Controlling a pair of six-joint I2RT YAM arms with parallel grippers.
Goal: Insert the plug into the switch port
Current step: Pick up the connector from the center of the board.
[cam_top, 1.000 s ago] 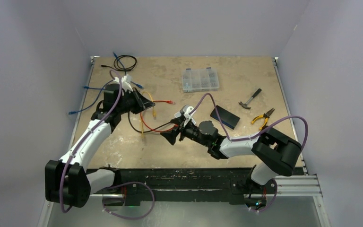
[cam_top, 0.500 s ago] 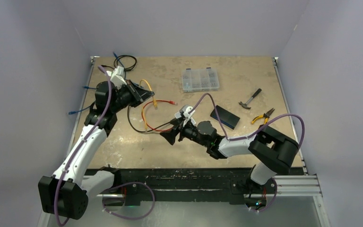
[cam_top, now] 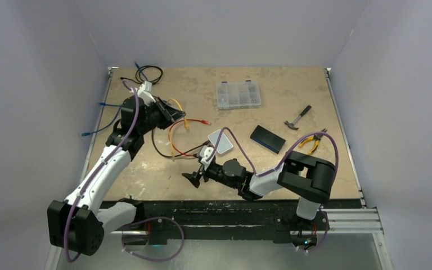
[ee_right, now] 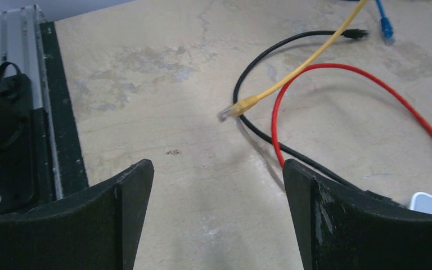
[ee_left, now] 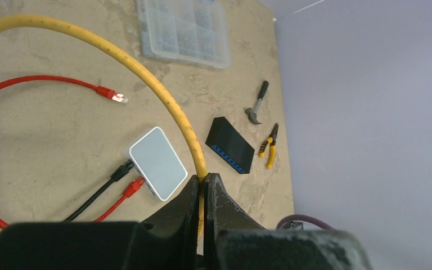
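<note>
Two grippers are at work over the worn tabletop [cam_top: 292,79], well apart from each other. The left gripper [ee_left: 204,185] hangs above the table's left half with its jaws pinched almost closed on the yellow Ethernet cable [ee_left: 146,73], which arcs up and away from the fingers in a wide loop. In the overhead view a short yellow stub [cam_top: 185,125] pokes out of that grip, while the left wrist view hides the plug between the fingers. The cable's other plug [ee_right: 228,114] dangles over the table beside a bend of the black cable [ee_right: 259,56]. The right gripper [ee_right: 216,169] sits low near the table's front edge, jaws spread wide with nothing between them. The black switch [ee_left: 230,147], showing a row of blue ports along one side, lies on the table right of centre, well clear of both grippers. A small white box [ee_left: 157,163] rests between the switch and the cables, with a black and a red lead plugged into it. The red cable [ee_left: 112,95] ends in a free plug nearby. A clear parts organizer [cam_top: 238,94], a hammer [cam_top: 298,118] and yellow-handled pliers [cam_top: 313,139] lie toward the far and right sides, and a blue cable [cam_top: 104,118] trails along the left edge.
</note>
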